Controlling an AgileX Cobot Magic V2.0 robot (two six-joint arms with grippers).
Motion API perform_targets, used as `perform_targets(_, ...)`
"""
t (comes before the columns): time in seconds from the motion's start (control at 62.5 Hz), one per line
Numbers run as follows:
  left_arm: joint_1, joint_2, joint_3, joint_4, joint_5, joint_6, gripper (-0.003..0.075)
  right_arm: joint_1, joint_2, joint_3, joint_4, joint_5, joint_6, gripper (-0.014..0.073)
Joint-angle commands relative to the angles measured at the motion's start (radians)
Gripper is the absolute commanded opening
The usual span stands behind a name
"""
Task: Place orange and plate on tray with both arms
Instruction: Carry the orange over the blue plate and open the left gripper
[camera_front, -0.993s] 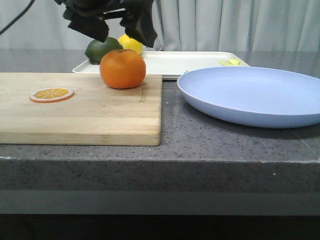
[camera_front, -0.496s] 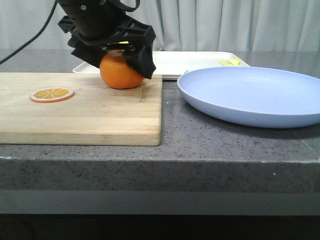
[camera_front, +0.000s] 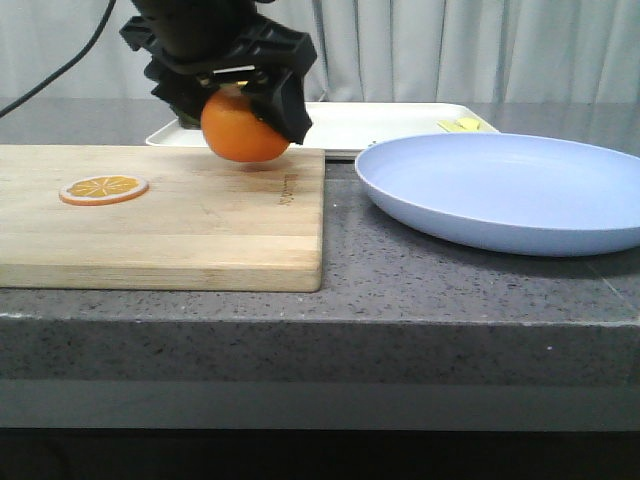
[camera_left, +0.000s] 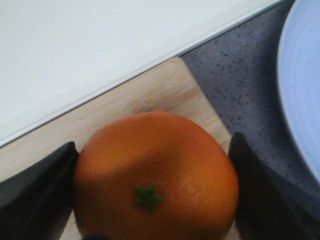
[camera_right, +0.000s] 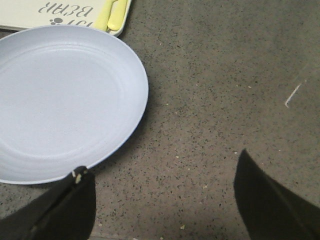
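My left gripper is shut on the orange and holds it just above the far right corner of the wooden cutting board. In the left wrist view the orange, green stem up, fills the space between the black fingers of the left gripper. The cream-white tray lies right behind it. The lavender-blue plate rests on the counter to the right. My right gripper hangs open over bare counter beside the plate, out of the front view.
An orange slice lies on the board's left part. A yellow item sits at the tray's right end, seen also as a yellow item in the right wrist view. Speckled grey counter runs to a front edge.
The left gripper came down over the orange, shut on it, and has lifted it slightly off the board. The avocado and lemon behind it are now hidden by the gripper.
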Motion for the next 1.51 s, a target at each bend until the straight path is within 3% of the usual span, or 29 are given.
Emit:
perform_targets(0.0,-0.045,-0.046,-0.083,-0.003,-0.034,0.000,0.0474,-0.005,0.005,-0.036,-0.020,-0.063,-0.009,0.0581)
perform_targets(0.432,-0.261,0.101,-0.333,0.034,-0.020,0.000,0.0474,-0.005,0.005,-0.036,-0.020,-0.065,-0.009,0.0581)
perform_targets(0.849,-0.329,0.251,-0.475,0.031,0.001,0.000,0.0478,-0.005,0.005,-0.036,-0.020,-0.067,-0.009,0.0581)
perform_targets(1.281,-0.329,0.273,-0.476,0.026,0.029,-0.006,0.0673,-0.005,0.005,-0.036,-0.020,-0.067,-0.009,0.0581)
perform_targets(1.489,-0.329,0.252,-0.476,0.030,0.049,-0.019,0.0674,-0.005,0.005,-0.036,-0.020,-0.067,-0.009,0.0581)
